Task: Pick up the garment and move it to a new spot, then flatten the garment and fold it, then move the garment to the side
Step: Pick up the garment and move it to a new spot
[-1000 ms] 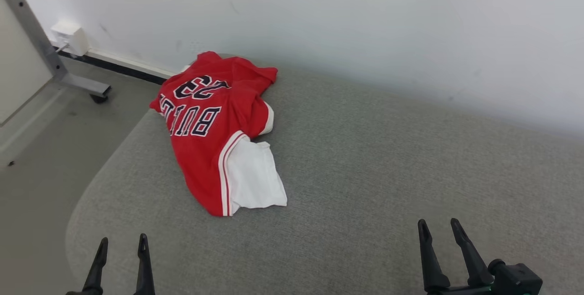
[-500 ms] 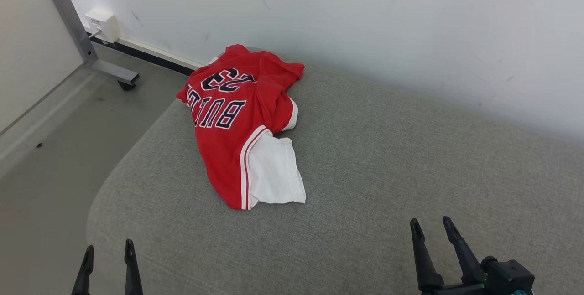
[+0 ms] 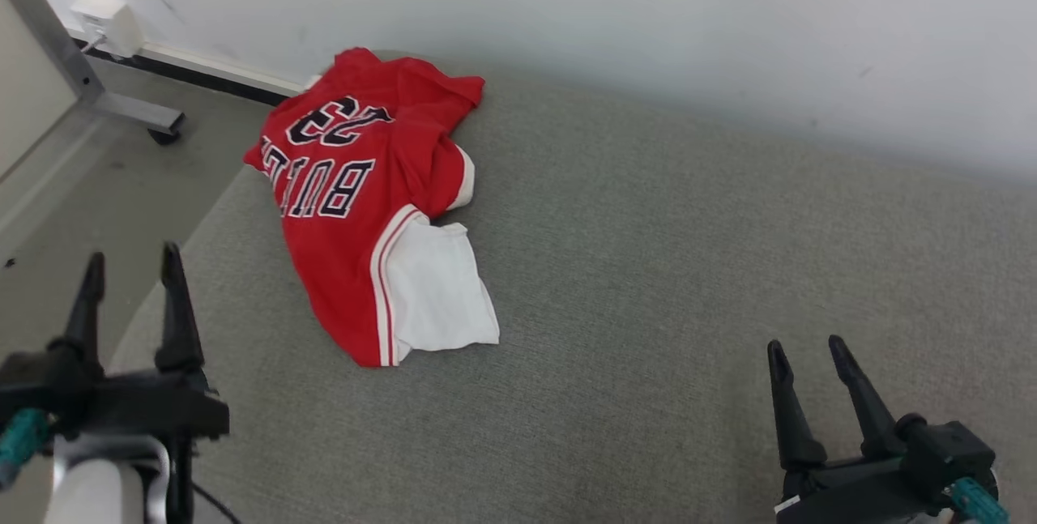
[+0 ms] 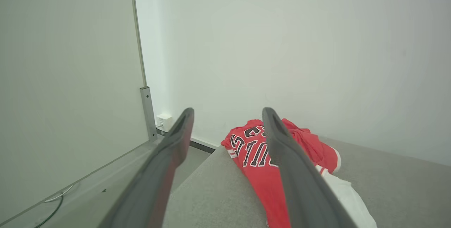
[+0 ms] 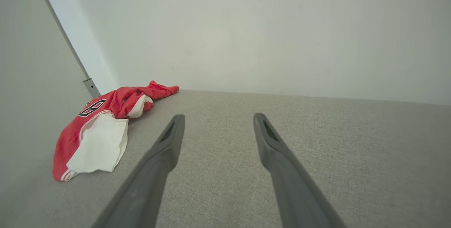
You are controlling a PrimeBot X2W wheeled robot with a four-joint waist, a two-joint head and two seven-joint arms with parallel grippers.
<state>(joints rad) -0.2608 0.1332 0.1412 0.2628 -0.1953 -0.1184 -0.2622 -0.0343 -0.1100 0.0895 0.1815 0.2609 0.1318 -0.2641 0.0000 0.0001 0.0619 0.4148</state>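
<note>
While the red garment (image 3: 348,216) lies crumpled on the grey cushion (image 3: 664,265) by the wall, we see our left gripper (image 3: 133,255) spread, empty. Right gripper (image 3: 806,344) likewise (well apart from it).

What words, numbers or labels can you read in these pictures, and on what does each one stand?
"23": dark, white-edged digits on the red jersey, upside down in the head view.
"BUL": same lettering on the jersey, also upside down; the letters after it run into the fold at the jersey's edge and cannot be read.
White wall box: no legible text.
</note>
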